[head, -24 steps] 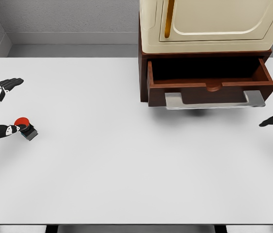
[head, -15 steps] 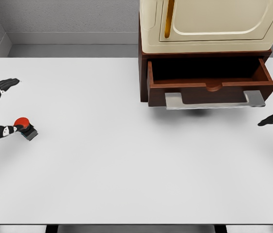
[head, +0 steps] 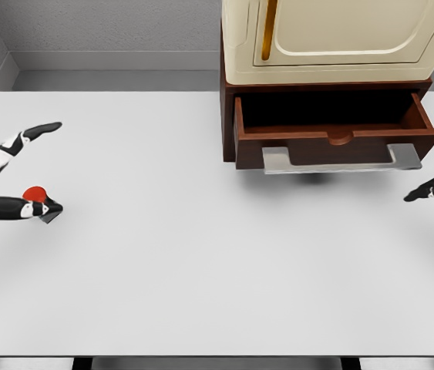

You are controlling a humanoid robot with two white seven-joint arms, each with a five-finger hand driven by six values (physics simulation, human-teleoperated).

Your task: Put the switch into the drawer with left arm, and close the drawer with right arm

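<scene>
Left hand [head: 8, 173] spread wide around switch [head: 38, 199] at worktop [head: 201, 254] left edge, seemingly ungripped. Close squarely on body before lifting toward open drawer [head: 336, 127].

A simulated test room, not a real home or workshop.

You are looking at a flat white table [head: 201, 270] with even, clean shading that only a computer render gives. Behind it you see a plain grey wall [head: 109, 23] with a grey floor strip below it. On the far right part of the table stands a brown wooden cabinet [head: 228, 116] with its drawer [head: 336, 142] pulled open, and a cream-coloured appliance [head: 340, 38] sits on top. The white robot hands at both edges tell you it is a robot test scene.
</scene>
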